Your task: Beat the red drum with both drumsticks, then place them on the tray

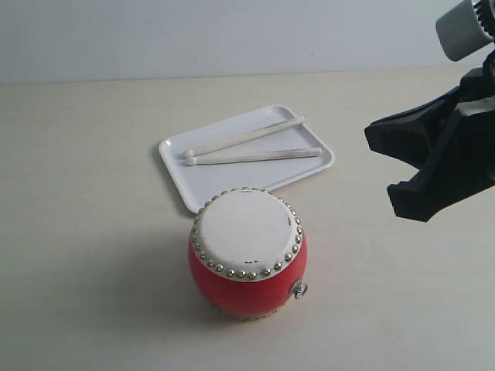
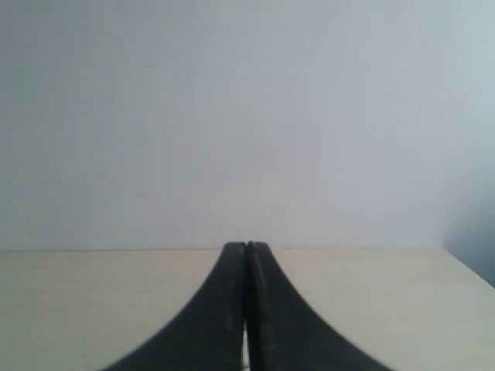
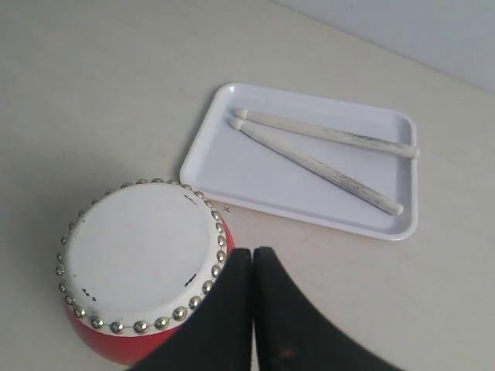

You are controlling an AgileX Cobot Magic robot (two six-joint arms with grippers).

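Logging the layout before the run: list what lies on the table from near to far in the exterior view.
Nearest, the red drum → white tray, with the two drumsticks lying on it.

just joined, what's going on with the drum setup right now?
Nothing is being handled at this moment. Both drumsticks lie in the white tray, tips together, just beyond the red drum, which stands upright on the table. The right tool is shut and empty, raised off to the drum's right. The left tool is shut and empty too, facing only bare table and wall.
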